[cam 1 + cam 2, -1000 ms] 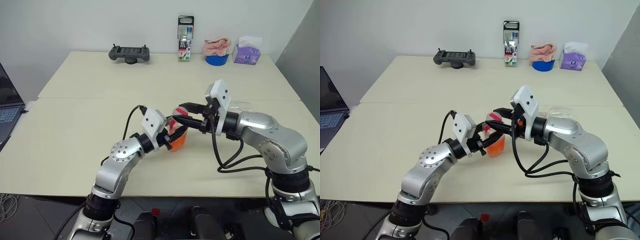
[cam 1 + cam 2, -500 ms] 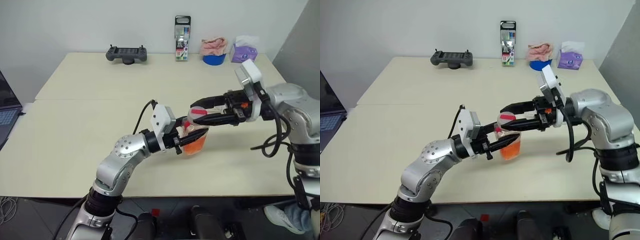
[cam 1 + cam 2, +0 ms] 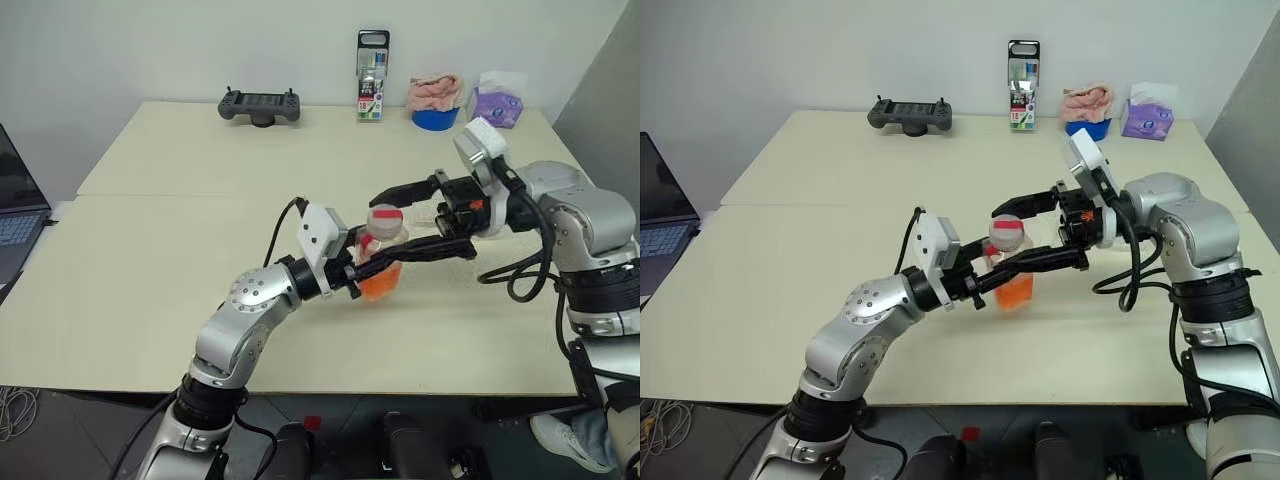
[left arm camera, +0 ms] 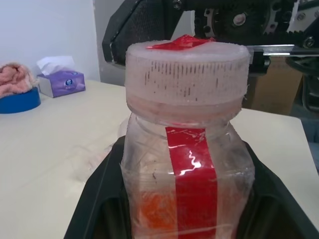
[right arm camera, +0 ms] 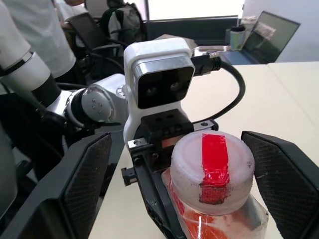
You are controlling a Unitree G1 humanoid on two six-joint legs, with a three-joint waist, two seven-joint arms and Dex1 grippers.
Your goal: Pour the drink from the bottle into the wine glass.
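The left pincer (image 3: 352, 272) is clenched around the lower body of the bottle (image 3: 381, 262), holding it upright a little above the pale surface (image 3: 150, 260), roughly at the middle of the near half. In the left wrist view its black fingers (image 4: 99, 199) cup the clear squarish body on both sides, and a strip of red tape runs down the front of the bottle. The drink (image 3: 379, 283) sits in the bottom part of the bottle as an orange-red layer. The cap (image 3: 385, 217) on the bottle is whitish and ribbed, with a patch of red tape across its top. The right pincer (image 3: 405, 220) reaches in from the right, and its fingers are spread wide: one finger stands behind the cap and the other passes in front of the bottle below the cap, with a clear gap to the cap only on the left side in the right wrist view, so it grasps nothing. Along the far edge of the surface stand a dark handheld controller (image 3: 260, 106), a tall marker pack (image 3: 371, 62), a blue bowl (image 3: 434, 118) with a pink cloth (image 3: 434, 93) in it, and a purple tissue box (image 3: 496, 106). A laptop (image 3: 18, 212) sits off to the left.
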